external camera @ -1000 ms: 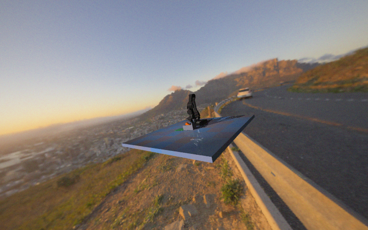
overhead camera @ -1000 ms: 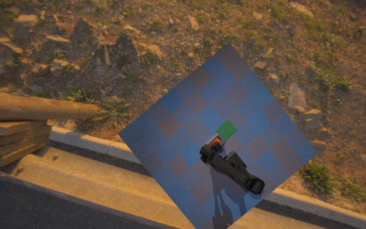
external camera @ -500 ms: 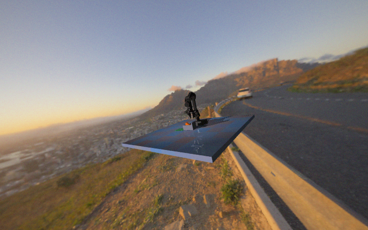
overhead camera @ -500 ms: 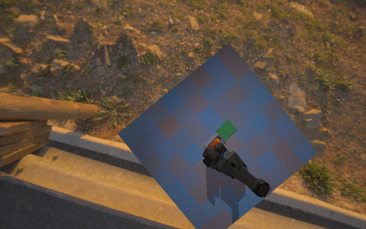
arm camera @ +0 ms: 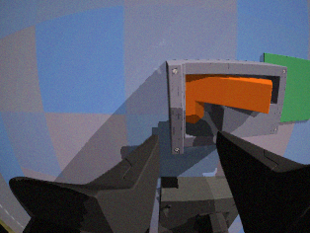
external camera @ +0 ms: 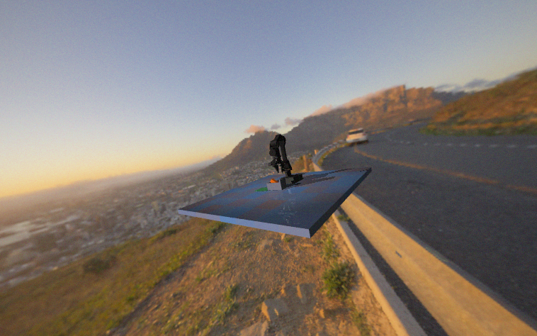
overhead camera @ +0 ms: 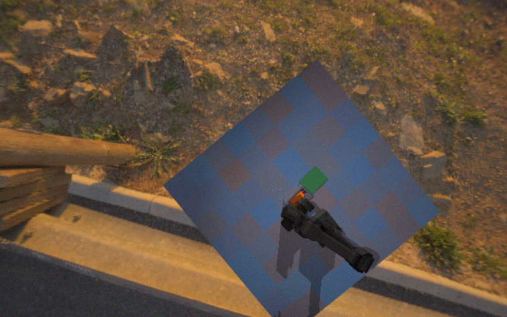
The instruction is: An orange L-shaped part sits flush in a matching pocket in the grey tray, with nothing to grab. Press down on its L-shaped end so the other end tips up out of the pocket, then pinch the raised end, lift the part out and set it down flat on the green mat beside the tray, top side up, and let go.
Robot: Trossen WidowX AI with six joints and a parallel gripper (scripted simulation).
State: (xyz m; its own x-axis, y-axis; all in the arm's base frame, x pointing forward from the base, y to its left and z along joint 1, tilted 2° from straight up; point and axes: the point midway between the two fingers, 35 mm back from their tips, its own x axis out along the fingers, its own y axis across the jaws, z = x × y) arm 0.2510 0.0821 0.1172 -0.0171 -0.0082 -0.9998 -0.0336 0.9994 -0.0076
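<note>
The grey tray [arm camera: 175, 115] [overhead camera: 289, 197] [external camera: 273, 186] lies on the checkered board. The orange L-shaped part [arm camera: 231, 93] [overhead camera: 297, 196] [external camera: 273, 180] sits in its pocket. Its long arm runs toward the green mat [arm camera: 293, 87] [overhead camera: 313, 179] [external camera: 261, 189] and looks tipped up above the rim. Its short leg is at the tray's near left corner. My gripper [arm camera: 188, 139] [overhead camera: 300, 206] [external camera: 282, 180] hangs low over the near edge of the tray, at the L-shaped end. Its fingers stand apart with nothing between them. I cannot tell if a fingertip touches the part.
The blue and grey checkered board [overhead camera: 239, 175] [external camera: 277, 210] carries everything. The green mat lies directly beyond the tray's far end. My arm [overhead camera: 336, 239] reaches in from the board's near right edge.
</note>
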